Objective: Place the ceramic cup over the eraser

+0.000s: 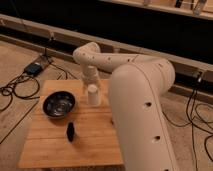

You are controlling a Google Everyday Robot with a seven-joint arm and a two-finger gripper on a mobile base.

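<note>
The gripper (90, 81) hangs straight down at the back of the wooden table (45, 150), directly over the ceramic cup (93, 96). This approach from above suits lifting the cup and lowering it as a cover. Whether the gripper has closed on the cup or stands open cannot be told here. The cup seems to rest on the tabletop, just right of the metal bowl (59, 104). The eraser (71, 131) stands upright nearer the front edge, uncovered and apart from both, so the cup's rim should likely clear the bowl.
</note>
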